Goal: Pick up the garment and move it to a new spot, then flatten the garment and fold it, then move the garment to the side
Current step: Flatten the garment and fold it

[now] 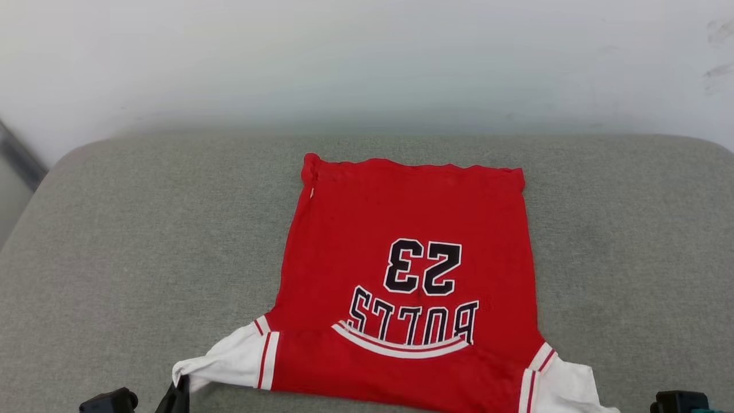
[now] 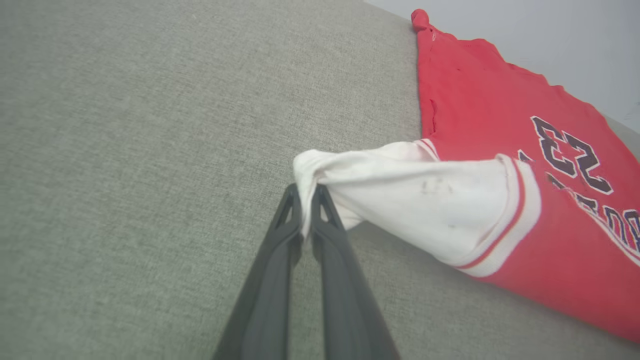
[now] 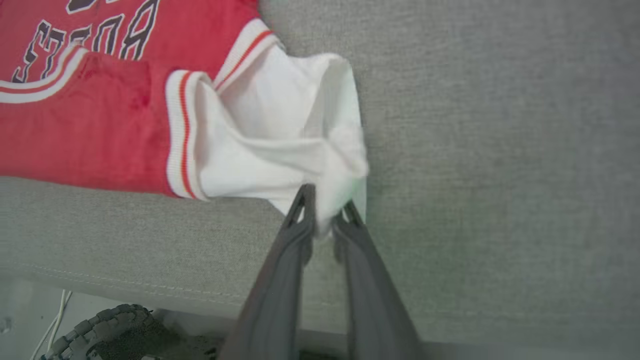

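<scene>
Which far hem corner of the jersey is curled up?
The left hem corner, bunched into a small roll; the right hem corner lies flat.

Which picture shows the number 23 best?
The head view: the garment lies spread, its whole number 23 mid-picture, upside down. The left wrist view shows it slanted near the right edge. The right wrist view cuts it off at the top.

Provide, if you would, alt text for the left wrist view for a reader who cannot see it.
The left gripper is shut on a bunched white corner of the garment, a red jersey with a black 23 lying to the right on a grey fabric cushion. A pale wall shows at the upper right.
</scene>
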{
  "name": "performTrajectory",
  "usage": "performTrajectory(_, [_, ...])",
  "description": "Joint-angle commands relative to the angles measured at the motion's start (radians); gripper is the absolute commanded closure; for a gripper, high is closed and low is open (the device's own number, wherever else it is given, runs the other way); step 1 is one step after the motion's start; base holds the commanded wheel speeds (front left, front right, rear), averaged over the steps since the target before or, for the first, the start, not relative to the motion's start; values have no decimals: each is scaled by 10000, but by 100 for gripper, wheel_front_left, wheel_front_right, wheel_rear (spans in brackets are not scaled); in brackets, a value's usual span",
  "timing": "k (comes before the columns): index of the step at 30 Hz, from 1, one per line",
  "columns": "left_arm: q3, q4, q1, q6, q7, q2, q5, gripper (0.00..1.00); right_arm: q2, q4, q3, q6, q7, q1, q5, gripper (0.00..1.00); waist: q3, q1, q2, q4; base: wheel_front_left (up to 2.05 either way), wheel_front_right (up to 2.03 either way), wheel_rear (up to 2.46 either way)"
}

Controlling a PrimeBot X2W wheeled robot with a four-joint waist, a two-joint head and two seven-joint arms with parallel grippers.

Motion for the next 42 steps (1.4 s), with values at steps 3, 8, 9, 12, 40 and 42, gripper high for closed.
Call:
performTrajectory(3, [43, -530, 127, 213, 5, 189, 142, 100, 160, -512, -321, -16, 127, -9, 60, 0, 83, 4, 0, 24, 0, 0, 0])
performTrajectory(8, [60, -1315, -189, 367, -24, 441, 402, 100, -19, -727, -1024, -13, 72, -1343, -164, 0, 431, 4, 0, 69, 0, 0, 0])
performTrajectory(9, [56, -1464, -304, 377, -38, 468, 466, 100, -77, -632, -1217, -13, -3, -1771, -234, 0, 561, 4, 0, 95, 0, 0, 0])
performTrajectory(12, [-4, -1864, -752, 373, -79, 544, 696, 100, -145, -105, -1756, -13, -324, -3271, -500, 0, 1167, 4, 0, 278, 0, 0, 0])
performTrajectory(40, [-1049, -1811, -4821, -980, -543, -560, 1853, 100, -839, 5940, -1915, -13, 5464, -11830, -1710, 0, 5358, 4, 0, 2364, 0, 0, 0])
performTrajectory(42, [-1078, -1668, -4833, -1040, -566, -605, 1846, 100, -761, 6317, -2028, -13, 5871, -11573, -1834, 28, 5264, 4, 0, 2388, 0, 0, 0])
